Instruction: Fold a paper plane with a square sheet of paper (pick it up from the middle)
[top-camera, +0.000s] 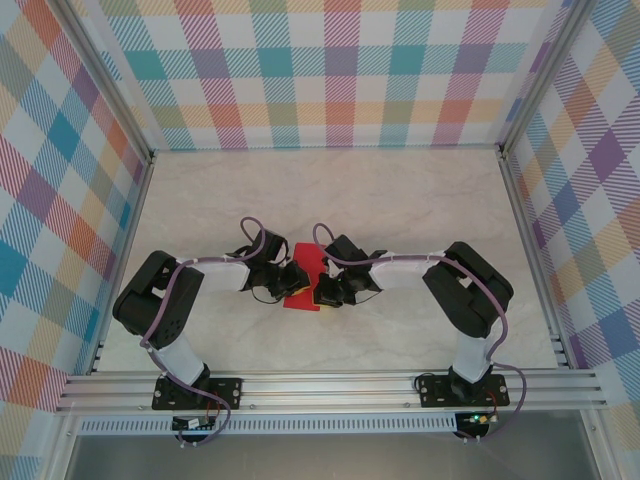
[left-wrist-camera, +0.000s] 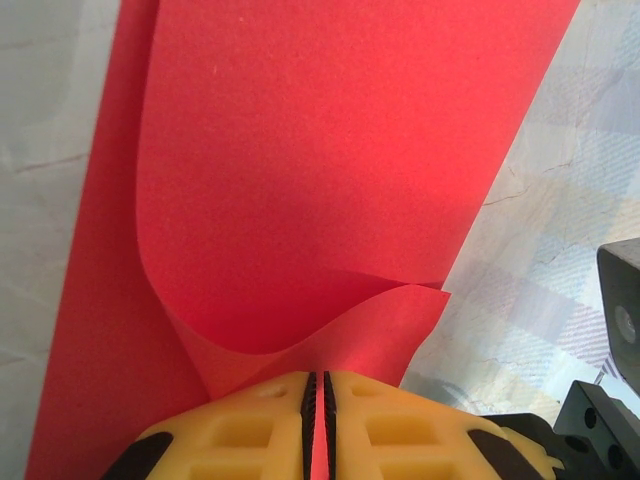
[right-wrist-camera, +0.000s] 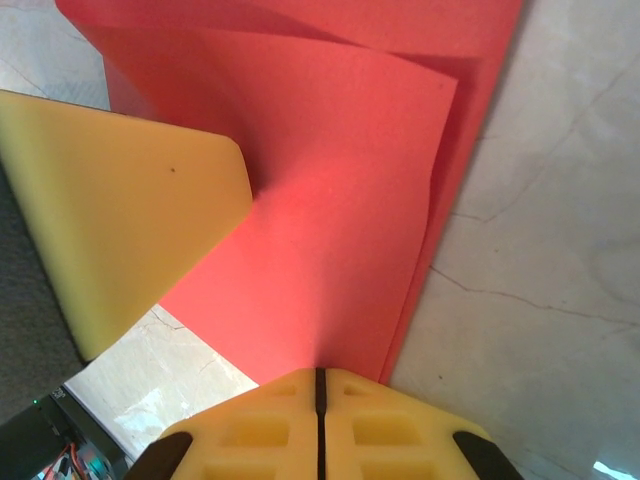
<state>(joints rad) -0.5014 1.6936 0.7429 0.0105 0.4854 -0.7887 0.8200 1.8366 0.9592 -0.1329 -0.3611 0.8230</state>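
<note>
The square sheet of red paper (top-camera: 304, 272) lies folded over near the table's middle, between both grippers. In the left wrist view the paper (left-wrist-camera: 320, 180) curls up off its lower layer, and my left gripper (left-wrist-camera: 317, 378) is partly open over its near edge, a red strip showing between the yellow jaws. My right gripper (right-wrist-camera: 320, 372) is shut, with the paper (right-wrist-camera: 330, 220) running into its jaw tips from the opposite side. From above, the left gripper (top-camera: 291, 279) and right gripper (top-camera: 326, 291) almost meet over the sheet. The left gripper's yellow finger (right-wrist-camera: 130, 220) presses against the paper's raised flap.
The marble-patterned table (top-camera: 400, 200) is walled by checked panels with aluminium rails. Part of the right arm's black body (left-wrist-camera: 620, 320) sits close beside the paper. Both arm bases are bolted to the front rail (top-camera: 330, 385).
</note>
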